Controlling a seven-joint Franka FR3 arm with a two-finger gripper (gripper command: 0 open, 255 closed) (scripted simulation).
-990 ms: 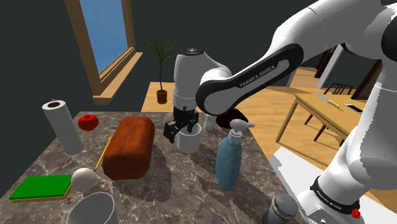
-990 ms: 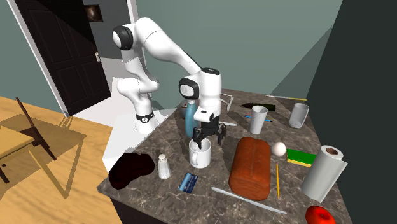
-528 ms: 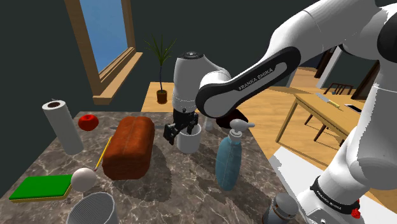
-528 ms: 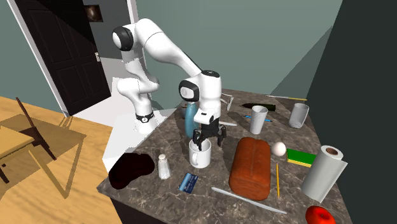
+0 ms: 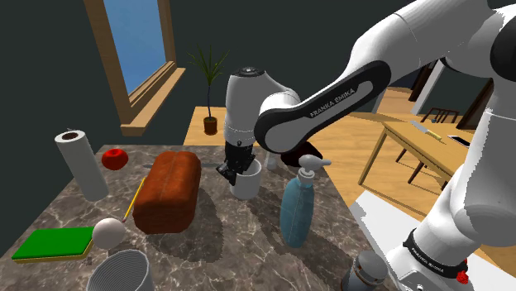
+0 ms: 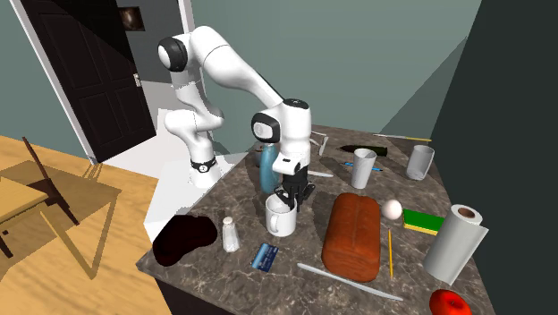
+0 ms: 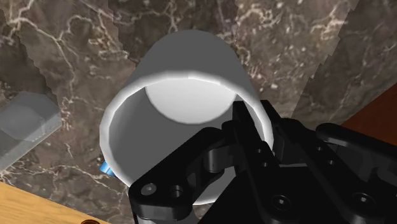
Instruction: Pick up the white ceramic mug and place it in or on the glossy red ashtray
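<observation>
The white mug [image 5: 246,182] stands upright on the marble counter [image 5: 223,240], between the brown loaf and the blue soap bottle. My black gripper [image 5: 238,168] comes straight down onto its rim. In the wrist view one finger is inside the mug [image 7: 184,95] and the other outside, so the gripper [image 7: 253,118] is shut on the mug's wall. The second exterior view has the gripper [image 6: 291,194] at the top of the mug [image 6: 280,216]. The dark red ashtray [image 6: 185,238] lies at the counter's corner nearest the wooden floor, and the arm partly hides the ashtray [image 5: 291,157] in the shoulder view.
A brown loaf [image 5: 168,190] lies close beside the mug, and a blue soap bottle [image 5: 298,208] stands on its other side. A salt shaker [image 6: 231,234] and a blue card [image 6: 264,257] sit between mug and ashtray. Paper towel roll [image 5: 81,164], apple [image 5: 115,158] and egg [image 5: 108,231] lie farther off.
The fingers, spread wide over the mug a second ago, have closed onto its rim. The hand sank slightly. The mug has not moved.
</observation>
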